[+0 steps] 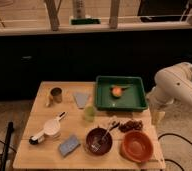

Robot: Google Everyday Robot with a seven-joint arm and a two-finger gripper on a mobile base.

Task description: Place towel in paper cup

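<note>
Gripper [158, 117] low beside table's [74, 122] right edge, open or closed unclear; towel [81, 99] flat beside green tray [134, 98].

High view onto table [35, 154], end effector [158, 117] at right

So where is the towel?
The towel lies flat between the paper cup and the green tray; the end effector hangs beside the table's right edge.

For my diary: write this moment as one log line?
towel: flat on table | paper cup: upright, apart | end effector: beside green tray
</note>
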